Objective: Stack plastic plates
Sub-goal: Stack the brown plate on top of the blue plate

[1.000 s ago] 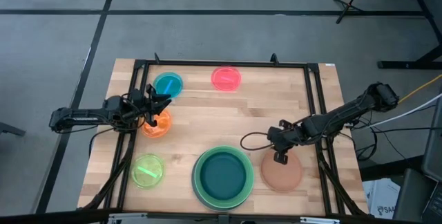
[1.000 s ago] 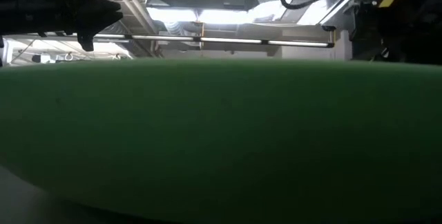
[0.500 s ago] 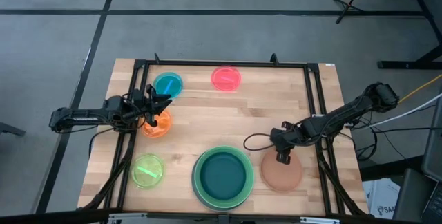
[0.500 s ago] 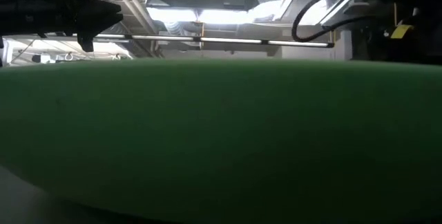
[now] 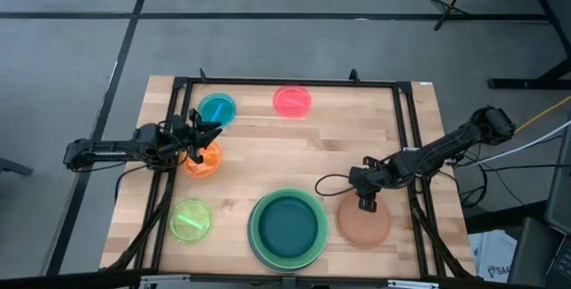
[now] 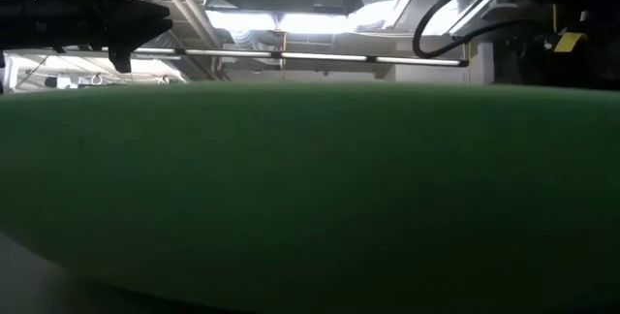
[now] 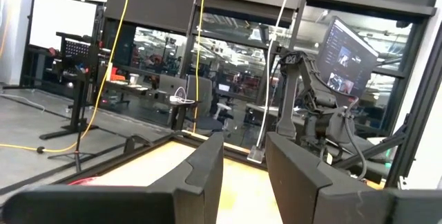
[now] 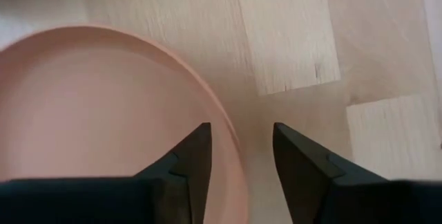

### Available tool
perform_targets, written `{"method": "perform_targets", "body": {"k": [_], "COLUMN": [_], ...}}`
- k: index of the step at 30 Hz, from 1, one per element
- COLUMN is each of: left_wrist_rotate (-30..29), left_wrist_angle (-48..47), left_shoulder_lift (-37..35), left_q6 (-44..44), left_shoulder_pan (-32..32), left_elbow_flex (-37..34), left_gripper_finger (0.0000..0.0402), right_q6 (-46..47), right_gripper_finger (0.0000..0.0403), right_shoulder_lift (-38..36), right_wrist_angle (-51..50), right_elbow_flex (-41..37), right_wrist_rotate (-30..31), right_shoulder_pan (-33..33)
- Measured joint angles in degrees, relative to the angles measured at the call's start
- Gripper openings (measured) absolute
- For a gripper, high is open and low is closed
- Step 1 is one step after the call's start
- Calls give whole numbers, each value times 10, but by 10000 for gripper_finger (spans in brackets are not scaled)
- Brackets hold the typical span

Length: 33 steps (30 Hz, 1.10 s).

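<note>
At desk front right I see the right gripper (image 5: 365, 204) over the far rim of the terracotta plate (image 5: 364, 223), fingers (image 8: 190, 162) parted and straddling that rim, nothing gripped. Teal plate (image 5: 287, 225) sits nested in the green plate (image 5: 260, 243) at front centre, just beside the terracotta one. Left gripper (image 5: 208, 136) hovers over the orange plate (image 5: 203, 161), fingers (image 7: 200, 172) apart, holding nothing. Blue plate (image 5: 217, 109) and pink plate (image 5: 293, 101) lie at the far side, lime plate (image 5: 191, 220) front left. Low view is blocked by green.
</note>
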Motion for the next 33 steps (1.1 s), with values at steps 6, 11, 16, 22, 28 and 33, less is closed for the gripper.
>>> {"method": "perform_targets", "body": {"k": [6, 11, 16, 22, 28, 33], "left_wrist_rotate": [0, 0, 0, 0, 0, -2], "left_wrist_angle": [-1, -2, -3, -4, -4, -7], "left_shoulder_lift": [0, 0, 0, 0, 0, 0], "left_q6": [0, 1, 1, 1, 1, 1], "left_shoulder_pan": [0, 0, 0, 0, 0, 0], "left_elbow_flex": [0, 0, 0, 0, 0, 0], "left_gripper_finger": [103, 103, 103, 103, 103, 103], "right_q6": [-3, -34, -49, -60, -60, -60], "right_gripper_finger": [133, 133, 132, 96, 35, 4], "right_shoulder_lift": [34, 65, 78, 79, 79, 78], "right_wrist_angle": [16, 37, 36, 36, 34, 37], "right_elbow_flex": [0, 0, 2, 2, 2, 1], "right_wrist_rotate": [-1, -18, -21, -21, -21, -40], "right_shoulder_pan": [0, 0, 0, -1, -1, -12]}}
